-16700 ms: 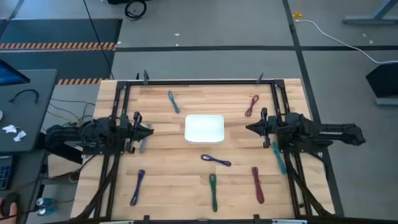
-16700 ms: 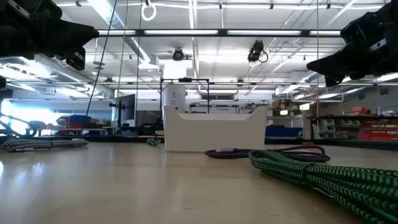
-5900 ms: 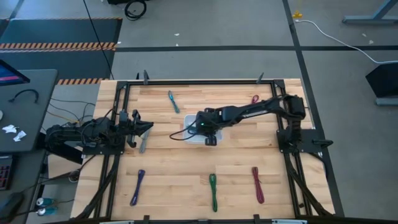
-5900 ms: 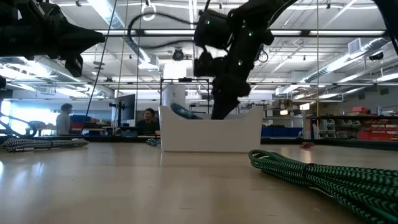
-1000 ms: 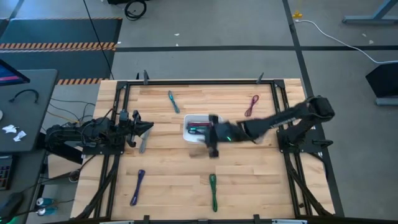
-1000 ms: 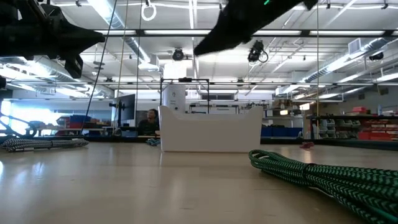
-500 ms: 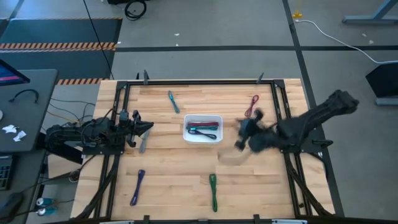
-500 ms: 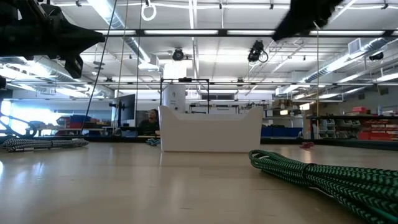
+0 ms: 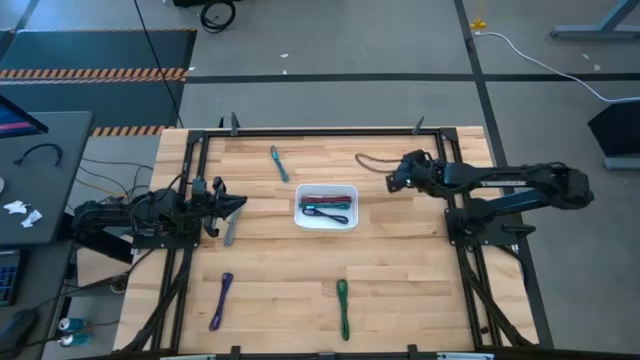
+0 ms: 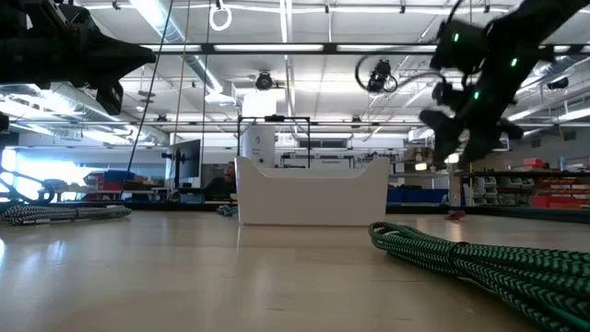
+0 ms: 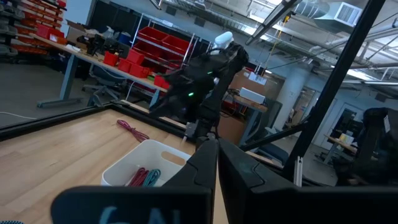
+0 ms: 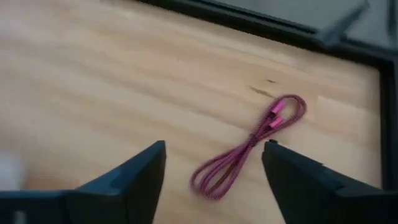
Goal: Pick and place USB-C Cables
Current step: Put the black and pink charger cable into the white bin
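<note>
A white tray (image 9: 327,222) at the table's middle holds a dark red, a teal and a purple cable. My right gripper (image 9: 393,180) hovers open over the table's far right. A magenta cable (image 12: 249,147) lies flat on the wood below and between its fingers (image 12: 214,149), untouched. More cables lie flat on the wood: teal (image 9: 278,163), grey (image 9: 229,233), purple (image 9: 221,300) and green (image 9: 343,307). My left gripper (image 9: 240,207) waits shut left of the tray, above the grey cable.
A black metal frame (image 9: 320,131) runs along the table's far edge and sides. In the low view the green cable (image 10: 479,258) lies in the foreground, with the tray (image 10: 313,194) behind it. Bare wood lies between the tray and the near cables.
My right gripper has swung from beside the tray toward the table's right edge, then toward the far edge, and now hovers over the magenta cable. The cables in the tray lay on the wood earlier.
</note>
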Tool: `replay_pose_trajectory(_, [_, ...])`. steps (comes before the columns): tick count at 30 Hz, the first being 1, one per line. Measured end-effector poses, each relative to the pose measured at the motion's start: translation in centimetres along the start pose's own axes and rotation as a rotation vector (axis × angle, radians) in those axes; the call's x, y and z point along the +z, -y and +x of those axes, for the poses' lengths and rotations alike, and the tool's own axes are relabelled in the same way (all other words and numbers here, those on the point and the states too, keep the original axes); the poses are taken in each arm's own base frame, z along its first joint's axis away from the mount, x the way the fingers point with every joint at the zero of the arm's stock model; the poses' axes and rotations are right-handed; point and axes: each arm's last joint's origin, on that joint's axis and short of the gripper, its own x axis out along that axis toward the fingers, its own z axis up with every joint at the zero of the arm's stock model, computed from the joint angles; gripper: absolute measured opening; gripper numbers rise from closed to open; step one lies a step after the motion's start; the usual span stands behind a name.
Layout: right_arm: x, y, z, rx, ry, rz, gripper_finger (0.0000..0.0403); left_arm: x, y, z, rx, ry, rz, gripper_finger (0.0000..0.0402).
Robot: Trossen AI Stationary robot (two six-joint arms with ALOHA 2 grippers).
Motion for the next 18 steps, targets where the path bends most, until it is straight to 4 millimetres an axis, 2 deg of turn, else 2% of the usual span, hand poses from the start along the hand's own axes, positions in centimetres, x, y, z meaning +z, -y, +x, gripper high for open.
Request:
replay_pose_trajectory(3, [-0.8,0.8,2.5,-0.047,-0.007,0.101,0.0293,0.0,0.0,0.0,0.000,0.000,0.000,0.0016])
replay_pose_trajectory(7, [-1.7,1.1,4.8,-0.086,-0.033,0.135,0.0282,0.0,0.0,0.0,0.000,0.000,0.000,0.0014])
replay_pose_trajectory(14, [-2.6,1.0,7.6,-0.159,-0.090,0.086,0.0233,0.0,0.0,0.0,0.000,0.000,-0.001,0.0023])
replay_pose_trajectory(18, [-2.7,0.6,8.8,-0.141,-0.091,0.050,0.0188,0.0,0.0,0.0,0.000,0.000,-0.006,0.0024])
